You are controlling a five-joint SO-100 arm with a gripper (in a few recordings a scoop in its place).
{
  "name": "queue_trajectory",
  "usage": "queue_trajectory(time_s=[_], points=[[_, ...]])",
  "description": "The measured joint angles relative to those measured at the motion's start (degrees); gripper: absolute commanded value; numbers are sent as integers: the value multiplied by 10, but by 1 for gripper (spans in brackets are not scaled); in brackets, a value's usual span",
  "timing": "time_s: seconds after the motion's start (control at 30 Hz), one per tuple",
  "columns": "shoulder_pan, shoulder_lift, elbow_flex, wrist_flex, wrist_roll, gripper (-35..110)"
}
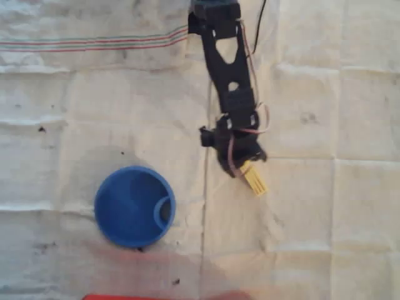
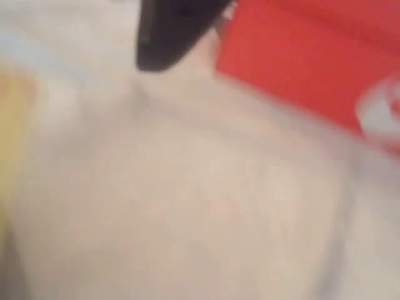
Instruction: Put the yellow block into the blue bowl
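- Overhead: tool (image 1: 245, 167) at frame centre, open near yellow block (image 1: 255, 179).
- Blue bowl (image 1: 134, 205) lower left on cloth-covered tabletop (image 1: 312, 219), well apart.

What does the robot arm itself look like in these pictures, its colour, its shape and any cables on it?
In the overhead view the arm is black, built from flat plate-like links with cut-out holes, narrowing toward the gripper. Thin reddish and pale wires run along its image-right side and loop near the wrist, and a black cable trails off at the top. The wrist view shows one dark, rounded finger, blurred. No markings are legible.
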Motion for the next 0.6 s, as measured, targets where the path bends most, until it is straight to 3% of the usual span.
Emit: queue_trajectory(time_s=[0.37, 0.6], points=[[-4, -54, -4, -3, 0, 31], [-4, -91, -4, -80, 0, 31]])
